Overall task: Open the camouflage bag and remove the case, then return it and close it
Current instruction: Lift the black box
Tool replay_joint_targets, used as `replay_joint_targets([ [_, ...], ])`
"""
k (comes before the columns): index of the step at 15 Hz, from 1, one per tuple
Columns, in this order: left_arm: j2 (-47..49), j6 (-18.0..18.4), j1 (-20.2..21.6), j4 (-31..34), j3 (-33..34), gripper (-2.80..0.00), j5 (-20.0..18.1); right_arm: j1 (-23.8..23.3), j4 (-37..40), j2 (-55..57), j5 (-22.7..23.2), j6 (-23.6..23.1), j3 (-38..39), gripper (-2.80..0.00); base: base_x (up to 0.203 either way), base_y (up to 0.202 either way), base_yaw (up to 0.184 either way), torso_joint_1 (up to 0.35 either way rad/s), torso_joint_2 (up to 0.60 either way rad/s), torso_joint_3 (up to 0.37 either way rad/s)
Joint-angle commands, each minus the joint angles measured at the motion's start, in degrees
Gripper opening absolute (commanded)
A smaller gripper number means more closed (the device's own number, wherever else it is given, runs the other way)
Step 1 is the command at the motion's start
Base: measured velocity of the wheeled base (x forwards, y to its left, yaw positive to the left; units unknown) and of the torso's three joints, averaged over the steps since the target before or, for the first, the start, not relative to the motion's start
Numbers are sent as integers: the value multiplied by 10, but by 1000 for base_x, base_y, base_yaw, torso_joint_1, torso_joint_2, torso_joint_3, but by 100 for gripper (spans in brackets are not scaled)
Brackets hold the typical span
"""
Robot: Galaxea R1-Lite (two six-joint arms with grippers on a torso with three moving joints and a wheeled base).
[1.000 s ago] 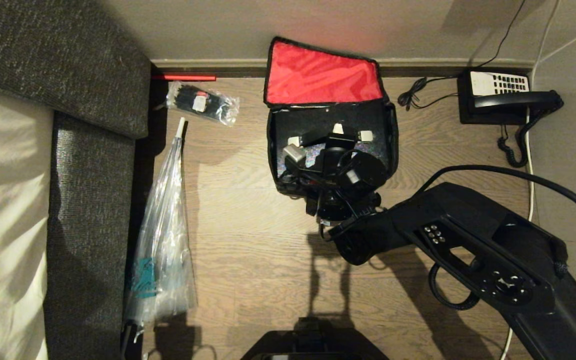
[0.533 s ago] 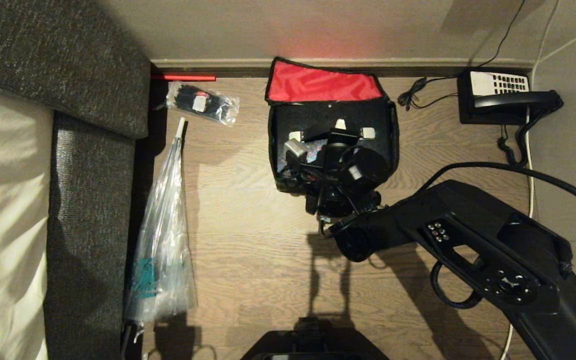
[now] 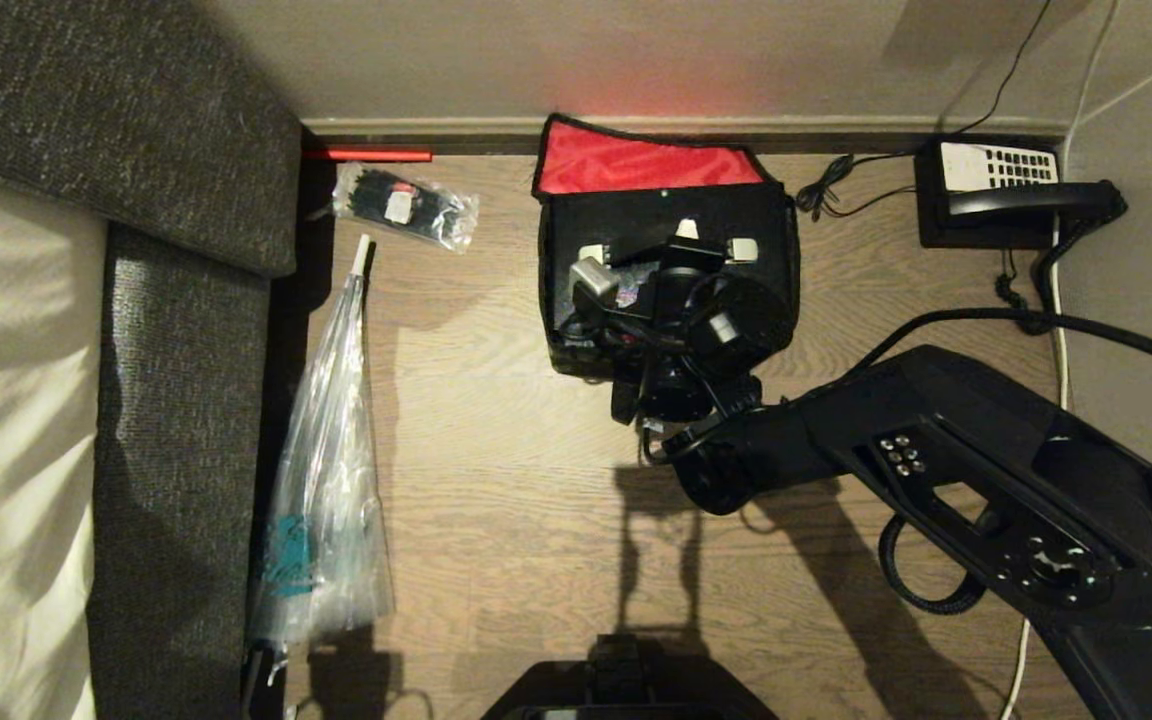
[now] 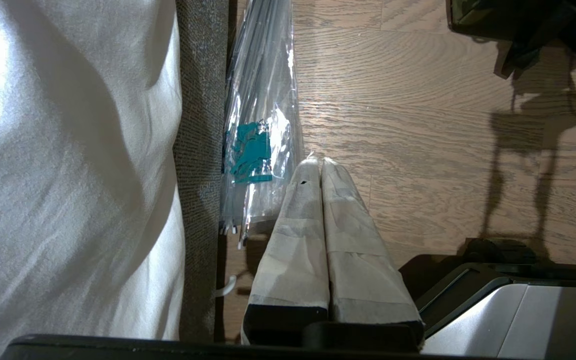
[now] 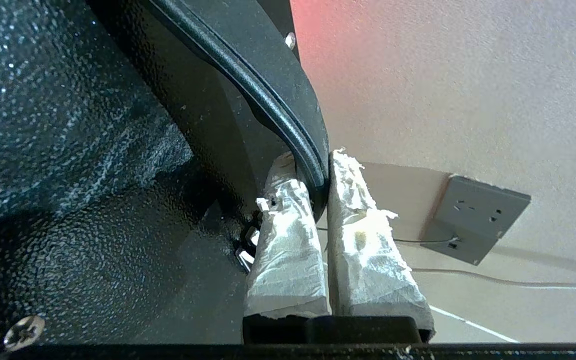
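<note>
The case [image 3: 626,215] is a black slab standing up out of the camouflage bag [image 3: 564,352] in the head view. The bag sits open on the floor against the wall, and the right pincer [image 3: 682,248] is at the case's handle. A second ago the red inner lid [image 3: 636,160] showed as a broad panel and silvery lining glinted inside the bag. Now the black face hides a little more of the red and of the lining, so the case has risen and tipped toward the wall; removal looks under way but unfinished, since its lower part is still within the bag's walls. The left wrist view shows the left pincer [image 4: 321,167] parked with its taped fingers pressed together and holding nothing, above the floor near a clear plastic sleeve [image 4: 263,115] and the bed [image 4: 68,175]. In the right wrist view, the right pincer [image 5: 319,167] is clamped on the case's carrying handle. One finger is on each side, with the pebbled black face [image 5: 93,210] beside them.
</note>
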Motion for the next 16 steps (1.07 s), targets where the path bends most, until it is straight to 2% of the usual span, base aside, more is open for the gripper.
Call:
replay_joint_targets([
  [1, 0, 0, 0, 0, 1, -280, 0, -1, -5, -14, -1, -7, 2, -280, 0, 0, 0, 0, 0, 0],
  [16, 0, 0, 0, 0, 1, -280, 0, 4, -5, -74, -1, -7, 55, -280, 0, 0, 0, 0, 0, 0],
])
